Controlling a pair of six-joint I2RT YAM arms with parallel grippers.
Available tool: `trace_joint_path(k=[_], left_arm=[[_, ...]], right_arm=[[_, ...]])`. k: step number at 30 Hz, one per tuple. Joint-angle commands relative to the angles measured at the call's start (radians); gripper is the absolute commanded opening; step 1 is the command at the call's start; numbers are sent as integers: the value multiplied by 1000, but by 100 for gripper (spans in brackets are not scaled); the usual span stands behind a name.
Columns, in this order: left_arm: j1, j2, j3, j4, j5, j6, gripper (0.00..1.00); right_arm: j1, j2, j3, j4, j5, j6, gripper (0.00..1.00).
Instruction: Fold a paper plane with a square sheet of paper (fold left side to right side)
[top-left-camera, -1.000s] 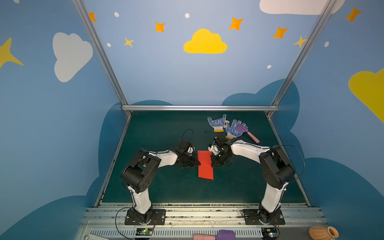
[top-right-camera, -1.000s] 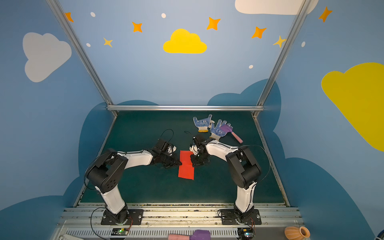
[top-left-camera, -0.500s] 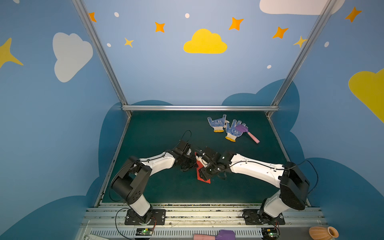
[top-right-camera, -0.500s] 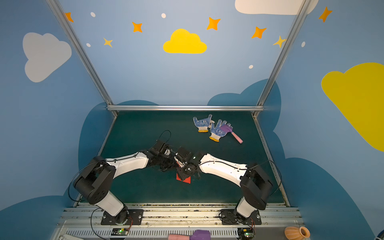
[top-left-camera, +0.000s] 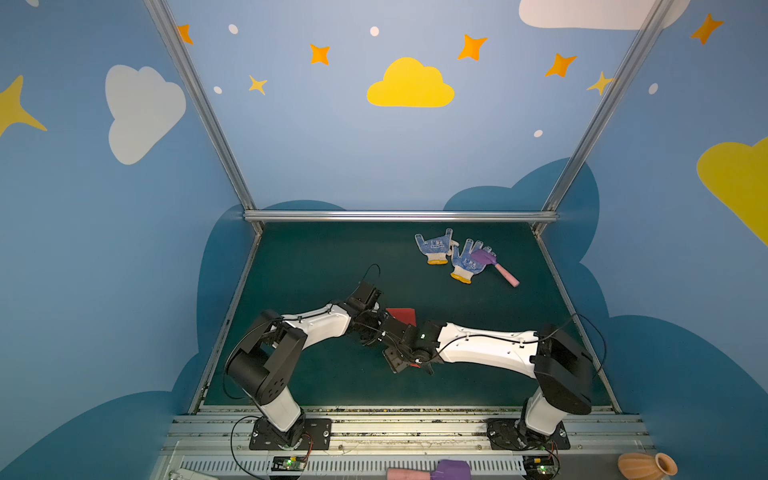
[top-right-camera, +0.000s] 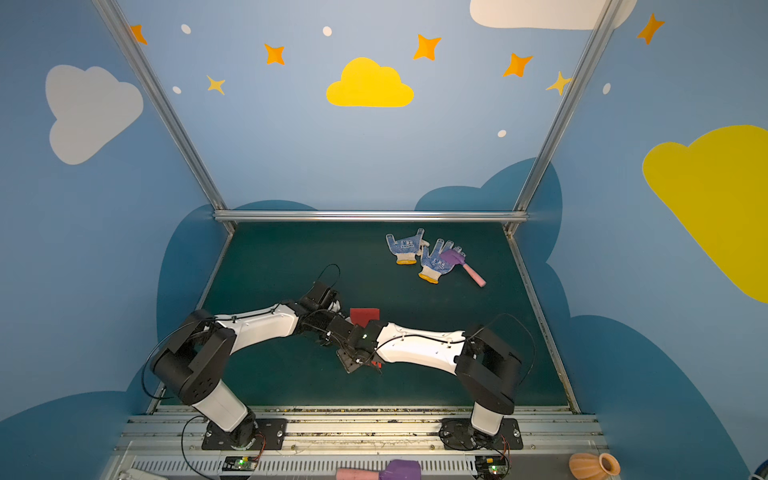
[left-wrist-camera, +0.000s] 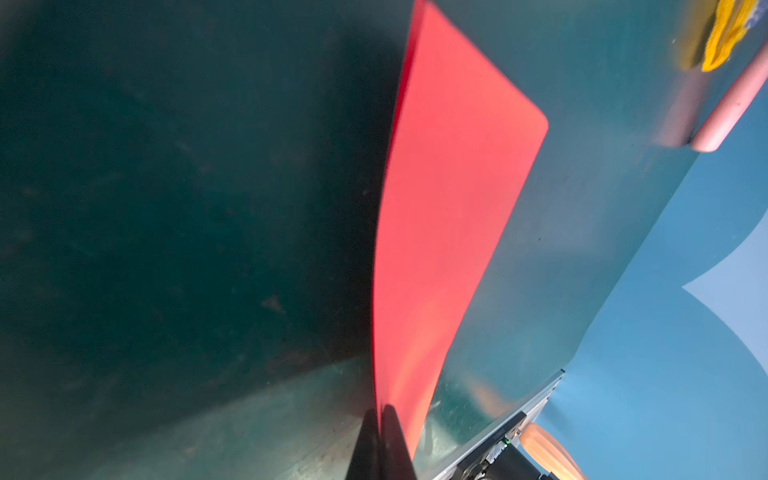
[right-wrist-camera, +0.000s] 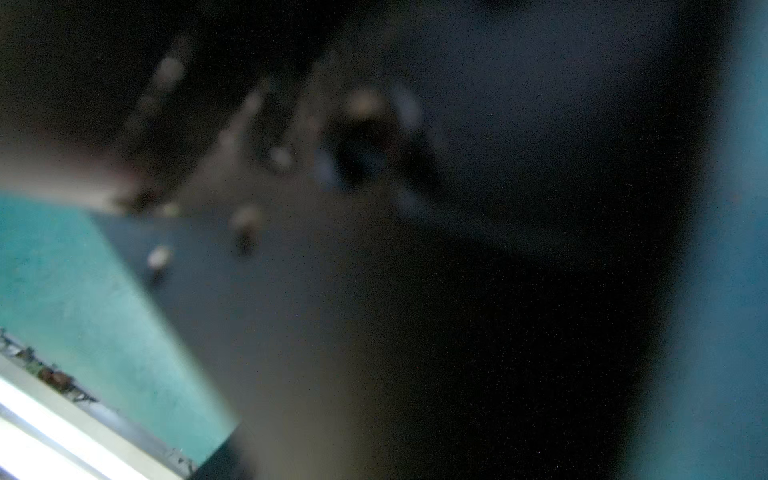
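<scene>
while left gripper (left-wrist-camera: 380, 419) clamps the square sheet of paper (left-wrist-camera: 449, 199), long axis running near-to-far, right gripper (top-left-camera: 395, 328) state unclear

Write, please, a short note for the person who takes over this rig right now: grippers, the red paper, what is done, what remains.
Left gripper: shut, seemingly pinching an edge of the red paper.
Right gripper: low over the paper's near end; open or shut cannot be told.
Paper: partly hidden under the right arm in both top views; a narrow rectangle.
Done: at most a first fold; no pointed plane yet.
Left: nose and wing folds.
</scene>
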Motion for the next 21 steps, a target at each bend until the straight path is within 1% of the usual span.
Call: trace_joint_path(k=[1,3,6,8,10,12,13,17,21], left_arm=[[-6,-1,7,8,40,-2,4],[-6,0,7,8,40,0,4],[-6,0,10,4,42,9,4],[-3,-1,16,-8,37,19,4],[-1,-1,18,-16,36,28,4],[3,-1,19,-18,42,31,3],[3,-1,21,-21,43,34,4],[6,-1,26,-24,48,38,3],[6,2,30,-27,51,40,4]], right_arm=[[2,24,-5,-18,24,26,61],[3,15,-12,-16,23,25,56],[3,-6,-30,-14,24,29,46],[1,-23,-44,-12,24,30,43],[3,-40,-61,-4,22,32,45],[6,-64,-94,25,13,29,52],[8,-78,-114,45,6,27,54],[12,-122,-182,119,-5,8,59],[33,-138,-211,177,-3,-38,64]])
